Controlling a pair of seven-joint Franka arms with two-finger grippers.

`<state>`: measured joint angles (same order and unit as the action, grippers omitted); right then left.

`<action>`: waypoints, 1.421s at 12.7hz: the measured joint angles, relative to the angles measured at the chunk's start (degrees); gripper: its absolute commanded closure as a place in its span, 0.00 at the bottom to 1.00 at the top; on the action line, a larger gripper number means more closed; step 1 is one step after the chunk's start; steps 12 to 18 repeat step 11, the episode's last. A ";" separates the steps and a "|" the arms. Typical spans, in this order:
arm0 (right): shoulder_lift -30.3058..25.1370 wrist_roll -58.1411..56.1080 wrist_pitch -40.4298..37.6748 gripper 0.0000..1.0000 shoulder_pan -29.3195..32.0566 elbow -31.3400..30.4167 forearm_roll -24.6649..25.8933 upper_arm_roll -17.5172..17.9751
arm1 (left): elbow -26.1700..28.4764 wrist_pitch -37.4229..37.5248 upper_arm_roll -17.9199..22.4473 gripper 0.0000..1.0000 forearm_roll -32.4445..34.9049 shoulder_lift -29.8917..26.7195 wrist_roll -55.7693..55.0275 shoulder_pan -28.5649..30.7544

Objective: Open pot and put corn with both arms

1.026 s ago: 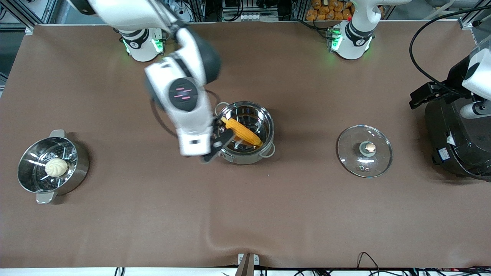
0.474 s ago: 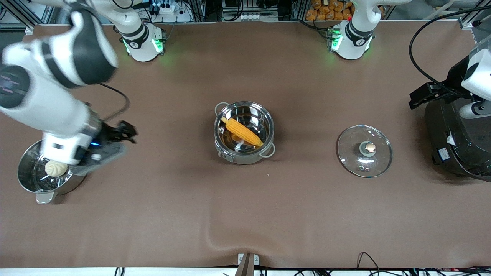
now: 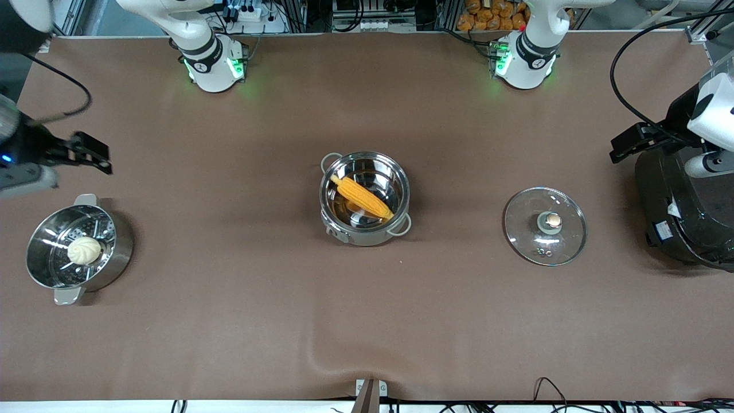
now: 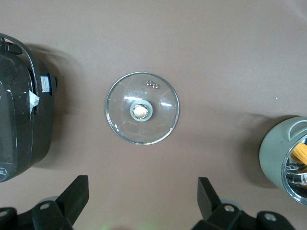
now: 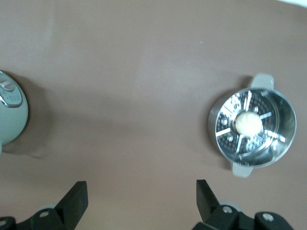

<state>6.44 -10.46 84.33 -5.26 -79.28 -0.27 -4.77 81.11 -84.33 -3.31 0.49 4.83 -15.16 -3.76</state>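
The steel pot (image 3: 367,236) stands uncovered at the table's middle, with the yellow-orange corn (image 3: 362,196) lying slantwise inside it. Its glass lid (image 3: 545,225) lies flat on the table toward the left arm's end, knob up. My right gripper (image 3: 100,158) is open and empty at the right arm's end of the table, in the air near the steamer pot. My left gripper (image 3: 625,143) is open and empty, up over the black cooker. The left wrist view shows the lid (image 4: 142,108), the pot's edge (image 4: 278,153) and a bit of corn (image 4: 301,152) past its open gripper (image 4: 143,191). The right wrist view shows its open gripper (image 5: 141,191).
A steel steamer pot (image 3: 123,235) holding a white bun (image 3: 84,250) stands at the right arm's end; it also shows in the right wrist view (image 5: 283,103). A big black cooker (image 3: 682,206) stands at the left arm's end, beside the lid.
My right arm has swung away from the pot to the right arm's end of the table, past the steamer pot. The corn stays in the pot. The left arm has not moved.
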 measured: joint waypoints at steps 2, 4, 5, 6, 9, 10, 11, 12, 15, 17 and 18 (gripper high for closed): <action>-2.33 5.03 -1.92 0.00 1.16 -0.12 -0.73 -1.26 | 0.01 0.00 0.02 0.00 0.01 0.00 0.00 0.00; -4.06 8.38 -2.62 0.00 2.10 -0.24 -0.72 -1.28 | 0.00 0.00 0.08 0.00 0.56 0.00 0.00 0.06; -4.70 8.85 -2.63 0.00 2.71 -0.32 -0.65 -1.25 | -0.01 0.00 0.16 0.00 0.68 0.00 0.00 0.11; -5.12 8.88 -2.63 0.00 3.52 -0.45 -0.63 -1.21 | -0.01 0.00 0.22 0.00 0.72 0.00 0.00 0.17; -5.31 7.23 -2.51 0.00 6.00 -0.96 -0.02 -0.38 | -0.01 0.00 0.36 0.00 0.78 0.10 0.00 0.45; -5.31 6.20 -2.41 0.00 6.39 -1.07 0.59 -0.05 | -0.01 0.00 0.36 0.00 0.80 0.19 0.00 0.53; -5.32 5.70 -2.32 0.00 6.51 -1.14 0.86 0.17 | -0.01 0.00 0.36 0.00 0.82 0.29 0.00 0.57; -5.32 5.70 -2.32 0.00 6.51 -1.14 0.86 0.17 | -0.01 0.00 0.36 0.00 0.82 0.29 0.00 0.57; -5.32 5.70 -2.32 0.00 6.51 -1.14 0.86 0.17 | -0.01 0.00 0.36 0.00 0.82 0.29 0.00 0.57; -5.32 5.70 -2.32 0.00 6.51 -1.14 0.86 0.17 | -0.01 0.00 0.36 0.00 0.82 0.29 0.00 0.57; -5.32 5.70 -2.32 0.00 6.51 -1.14 0.86 0.17 | -0.01 0.00 0.36 0.00 0.82 0.29 0.00 0.57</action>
